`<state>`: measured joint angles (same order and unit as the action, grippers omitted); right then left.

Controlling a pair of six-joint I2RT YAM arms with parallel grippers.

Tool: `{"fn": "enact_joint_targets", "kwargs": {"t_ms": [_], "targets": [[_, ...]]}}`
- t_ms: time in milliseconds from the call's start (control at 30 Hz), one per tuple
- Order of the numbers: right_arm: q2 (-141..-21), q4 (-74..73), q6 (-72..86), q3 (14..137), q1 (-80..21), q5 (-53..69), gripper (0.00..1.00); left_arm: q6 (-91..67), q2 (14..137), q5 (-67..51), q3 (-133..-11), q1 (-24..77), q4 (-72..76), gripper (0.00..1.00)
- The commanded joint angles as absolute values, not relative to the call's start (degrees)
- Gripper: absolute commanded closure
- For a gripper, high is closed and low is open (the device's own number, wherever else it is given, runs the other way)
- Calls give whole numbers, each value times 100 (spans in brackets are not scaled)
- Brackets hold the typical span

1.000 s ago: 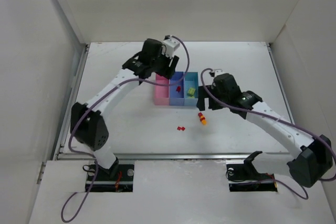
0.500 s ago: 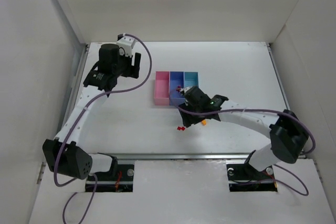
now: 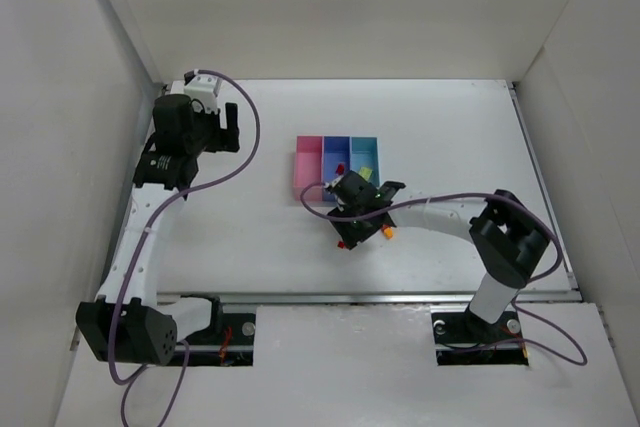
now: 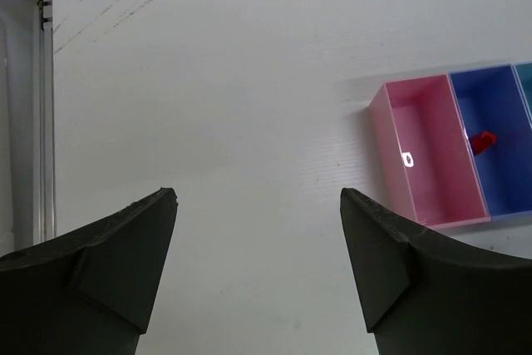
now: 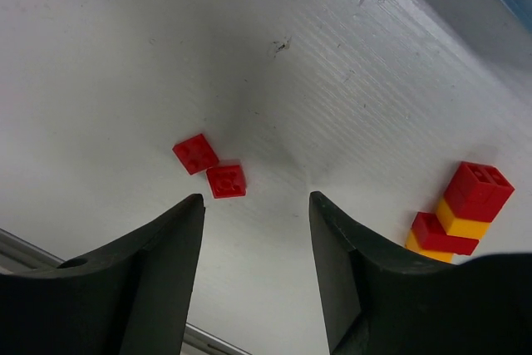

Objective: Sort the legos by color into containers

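The containers stand joined in a row: a pink bin [image 3: 308, 169], a medium blue bin [image 3: 335, 179] and a light blue bin [image 3: 364, 147]. A red lego [image 4: 480, 140] lies in the blue bin [image 4: 499, 180], next to the pink one [image 4: 428, 164]. A yellow-green lego [image 3: 366, 173] lies in the light blue bin. Two flat red legos [image 5: 196, 154] [image 5: 226, 180] lie on the table just beyond the tips of my right gripper [image 5: 256, 199], which is open and holds nothing. A red and orange-yellow stack [image 5: 461, 209] lies to their right. My left gripper [image 4: 258, 197] is open and empty, far left of the bins.
The white table [image 3: 450, 137] is enclosed by white walls. A metal rail [image 4: 41, 122] runs along its left edge, close to my left arm [image 3: 180, 137]. The right arm's cable [image 3: 440, 197] arcs above the table in front of the bins.
My left arm has swung away from the bins to the far left and its jaws have widened. My right arm has moved left and down over the two red legos, its jaws narrower.
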<state>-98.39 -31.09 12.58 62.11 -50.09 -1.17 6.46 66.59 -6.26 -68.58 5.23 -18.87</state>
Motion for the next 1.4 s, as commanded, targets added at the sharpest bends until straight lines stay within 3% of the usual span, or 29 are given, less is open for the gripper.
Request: {"fn": "enact_joint_targets", "kwargs": {"t_ms": [0,300,500,567,600,700,833,967,1367], "targets": [[-9835,-2874,1134,6223,-5176,-122,41,536,6513,-861,-6812,422,-1688,23],[-10178,-2760,1397,6214,-5309,-325,43,431,6627,-976,-6864,369,-1688,23],[-10282,-2637,1397,6144,-5309,-501,51,431,6680,-976,-6864,369,-1688,23],[-10336,-2637,1397,6214,-5309,-440,57,431,6732,-976,-6864,369,-1688,23],[-10414,-2637,1397,6275,-5309,-439,66,431,6732,-976,-6916,369,-1688,23],[-10415,-2637,1397,6275,-5309,-387,72,431,6732,-976,-6917,369,-1688,23],[-10099,-2584,1397,6152,-5309,-387,89,431,6680,-976,-6917,316,-1688,23],[-9818,-2865,1450,6319,-5309,-439,96,431,6680,-976,-6864,316,-1688,23],[-9563,-3471,1512,7188,-5309,-703,99,431,6680,-976,-6812,316,-1635,23]]}}
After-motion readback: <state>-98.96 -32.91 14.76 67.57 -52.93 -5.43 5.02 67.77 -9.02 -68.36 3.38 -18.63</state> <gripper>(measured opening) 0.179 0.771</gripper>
